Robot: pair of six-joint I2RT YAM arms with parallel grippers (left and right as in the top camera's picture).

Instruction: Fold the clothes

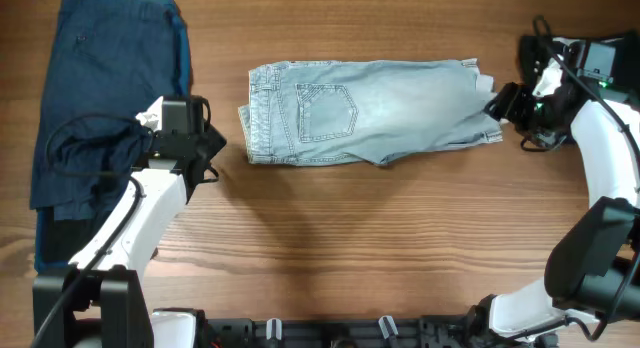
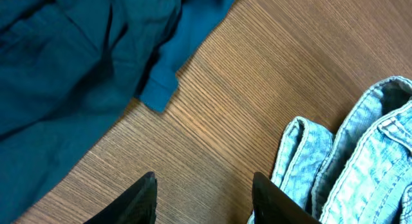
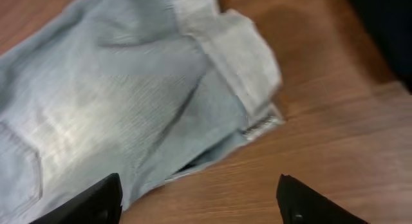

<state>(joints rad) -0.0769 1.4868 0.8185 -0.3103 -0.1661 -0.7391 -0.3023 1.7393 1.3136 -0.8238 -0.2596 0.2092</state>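
Evidently the denim shorts (image 1: 365, 113) lie flat mid-table, seemingly doubled leg over leg, with the waistband (image 1: 262, 118) to the left and the cuffed hems (image 3: 248, 50) to the right. The left gripper (image 2: 203, 192) hangs just left of the waistband, fingers apart and nothing between them. The right gripper (image 3: 199, 198) hovers by the hems, fingers likewise spread and empty. Such denim should be soft yet fairly heavy, holding a crease and sliding readily on the wooden table (image 1: 350, 248). The thick cuffs and waistband look the firmest places to pinch. Navy garments (image 1: 100, 88) lie heaped along the left edge
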